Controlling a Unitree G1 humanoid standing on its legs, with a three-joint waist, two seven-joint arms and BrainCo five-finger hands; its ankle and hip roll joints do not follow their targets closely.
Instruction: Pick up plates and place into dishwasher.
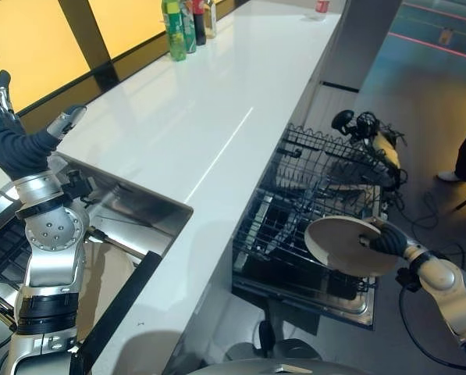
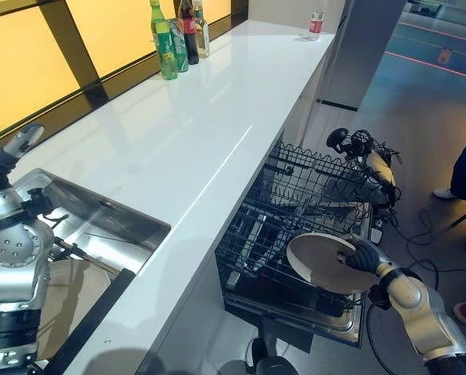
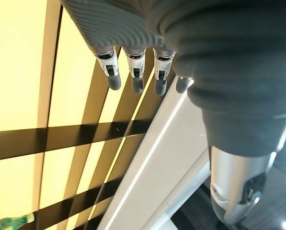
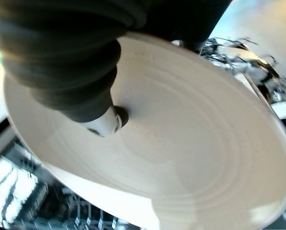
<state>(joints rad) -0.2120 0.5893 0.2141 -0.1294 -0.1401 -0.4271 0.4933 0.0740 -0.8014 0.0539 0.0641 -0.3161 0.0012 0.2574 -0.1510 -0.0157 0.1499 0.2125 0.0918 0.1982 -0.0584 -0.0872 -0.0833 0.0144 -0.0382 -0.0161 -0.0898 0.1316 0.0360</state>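
Observation:
A round beige plate [image 1: 344, 245] hangs tilted above the front of the pulled-out dishwasher rack [image 1: 314, 205], held at its right rim by my right hand [image 1: 389, 241]. In the right wrist view the thumb [image 4: 103, 120] presses on the plate [image 4: 190, 143], so the hand is shut on it. My left hand [image 1: 0, 105] is raised at the far left above the sink [image 1: 139, 207], fingers [image 3: 133, 72] straight and holding nothing. A second beige plate [image 2: 65, 293] lies in the sink behind my left arm.
A long white counter [image 1: 209, 117] runs between sink and dishwasher, with bottles [image 1: 184, 23] at its far end and a can [image 2: 316, 23] further back. A person's leg and shoe [image 1: 463, 164] stand at the right, beside loose cables [image 1: 369, 129] on the floor.

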